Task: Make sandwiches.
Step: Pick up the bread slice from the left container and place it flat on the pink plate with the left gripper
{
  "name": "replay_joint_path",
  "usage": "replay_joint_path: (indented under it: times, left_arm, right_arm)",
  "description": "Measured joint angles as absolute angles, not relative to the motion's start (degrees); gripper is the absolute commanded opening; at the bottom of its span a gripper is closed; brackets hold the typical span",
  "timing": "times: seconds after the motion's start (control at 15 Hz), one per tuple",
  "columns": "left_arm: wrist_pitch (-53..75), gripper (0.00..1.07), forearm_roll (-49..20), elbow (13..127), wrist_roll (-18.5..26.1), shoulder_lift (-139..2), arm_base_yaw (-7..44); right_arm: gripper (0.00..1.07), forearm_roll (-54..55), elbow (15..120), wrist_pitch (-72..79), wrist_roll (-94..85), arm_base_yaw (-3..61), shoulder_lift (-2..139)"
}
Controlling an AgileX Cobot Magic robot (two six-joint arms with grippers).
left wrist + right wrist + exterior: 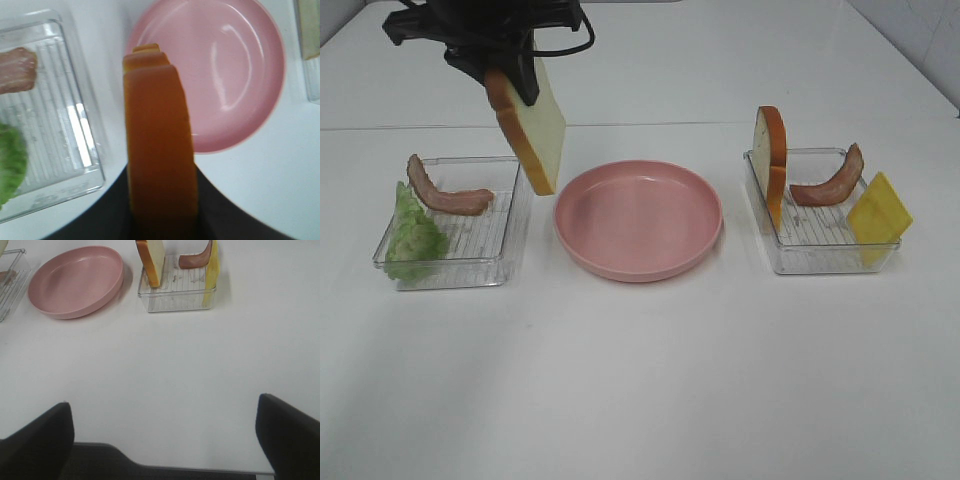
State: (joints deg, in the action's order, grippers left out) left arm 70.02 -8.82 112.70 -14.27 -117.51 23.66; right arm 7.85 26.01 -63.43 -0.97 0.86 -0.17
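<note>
My left gripper hangs high above the left tray's right edge, shut on a white bread slice with an orange-brown crust; the slice dangles tilted, close to the plate's left side. The left wrist view shows that slice's crust edge-on. The left tray holds a green lettuce leaf and a bacon strip. In the right tray a second bread slice stands on edge beside a bacon strip and a yellow cheese square. My right gripper is open over bare table, well short of its tray.
An empty round pink plate sits between the two clear trays. White tabletop stretches across the whole front. The right wrist view has the plate and right tray far ahead.
</note>
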Motion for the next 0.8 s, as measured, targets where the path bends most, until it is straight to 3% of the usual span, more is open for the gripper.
replay_joint_path:
  times: [0.13,0.47,0.8]
  left_arm:
    - [67.78,0.00,-18.11,112.70,-9.97,-121.41,23.66]
    - [58.90,0.00,-33.58,112.70,-0.69,-130.69,23.66]
    - [52.08,0.00,-37.87,112.70,0.69,-135.28,23.66]
  right_arm:
    - [0.94,7.85,26.01,-63.43,-0.97,0.86,-0.17]
    - [0.94,7.85,26.01,-63.43,-0.97,0.86,-0.17]
    - [0.94,7.85,26.01,-63.43,-0.97,0.86,-0.17]
